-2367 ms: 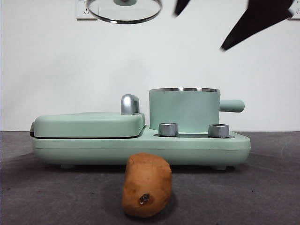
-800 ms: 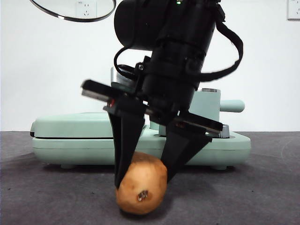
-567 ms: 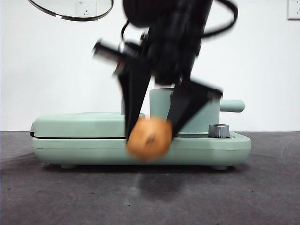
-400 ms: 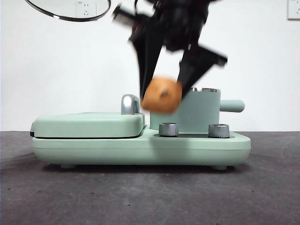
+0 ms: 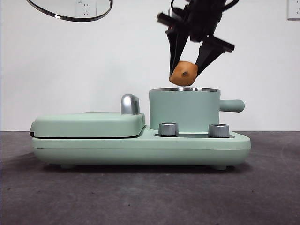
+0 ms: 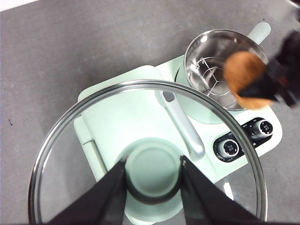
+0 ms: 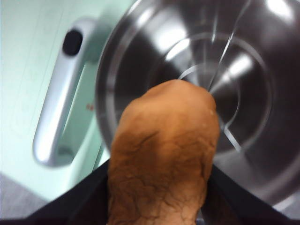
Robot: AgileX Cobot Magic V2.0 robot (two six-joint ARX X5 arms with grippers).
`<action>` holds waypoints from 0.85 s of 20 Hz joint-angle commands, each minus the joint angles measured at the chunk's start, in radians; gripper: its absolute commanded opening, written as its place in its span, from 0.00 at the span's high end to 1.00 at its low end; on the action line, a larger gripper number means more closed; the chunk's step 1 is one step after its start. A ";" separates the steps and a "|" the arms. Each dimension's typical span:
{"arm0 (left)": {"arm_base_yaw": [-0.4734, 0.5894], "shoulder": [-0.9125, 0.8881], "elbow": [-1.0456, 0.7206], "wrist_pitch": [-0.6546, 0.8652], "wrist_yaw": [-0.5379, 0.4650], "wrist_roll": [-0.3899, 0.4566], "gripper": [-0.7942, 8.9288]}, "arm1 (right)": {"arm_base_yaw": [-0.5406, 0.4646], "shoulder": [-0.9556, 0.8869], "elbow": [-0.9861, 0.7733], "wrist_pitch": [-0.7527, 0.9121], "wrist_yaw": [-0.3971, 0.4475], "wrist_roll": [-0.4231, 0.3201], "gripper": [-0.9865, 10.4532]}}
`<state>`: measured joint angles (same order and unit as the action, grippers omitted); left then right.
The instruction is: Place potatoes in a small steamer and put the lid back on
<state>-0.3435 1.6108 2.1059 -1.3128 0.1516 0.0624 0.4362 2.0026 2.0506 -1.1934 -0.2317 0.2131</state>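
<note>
My right gripper (image 5: 185,74) is shut on the tan-brown potato (image 5: 183,74) and holds it in the air just above the steel rim of the small steamer (image 5: 184,110). From the right wrist, the potato (image 7: 164,159) hangs over the steamer's shiny steel inside (image 7: 225,93). My left gripper (image 6: 152,173) is shut on the mint-green knob of the glass lid (image 6: 70,140), held high and to the left above the appliance. The lid's rim (image 5: 70,18) shows at the top left of the front view.
The steamer stands on a mint-green appliance base (image 5: 140,147) with two steel dials (image 5: 168,129). A flat griddle cover (image 5: 89,124) with a steel handle (image 5: 130,104) fills its left half. The steamer's stubby handle (image 5: 232,105) points right. Dark table lies in front.
The right gripper came down, shut on the potato lying on the table in front of the appliance, and lifted it up and to the right, above the steamer. The lid shifted left.
</note>
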 commanded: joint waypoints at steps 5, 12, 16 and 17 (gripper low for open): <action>-0.005 -0.006 0.025 0.018 0.002 -0.003 0.87 | -0.039 0.165 0.124 0.001 -0.004 -0.038 0.79; -0.005 -0.006 0.025 0.018 0.002 -0.004 0.87 | -0.042 0.208 0.124 -0.024 -0.004 -0.038 0.78; -0.005 -0.006 0.025 0.015 0.002 -0.003 0.87 | -0.042 0.210 0.124 -0.046 -0.003 -0.039 0.60; -0.005 -0.006 0.025 0.016 0.002 -0.003 0.87 | -0.042 0.210 0.124 -0.037 -0.003 -0.040 0.58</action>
<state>-0.3435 1.6108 2.1059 -1.3140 0.1516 0.0616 0.3866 2.1841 2.1494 -1.2362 -0.2344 0.1860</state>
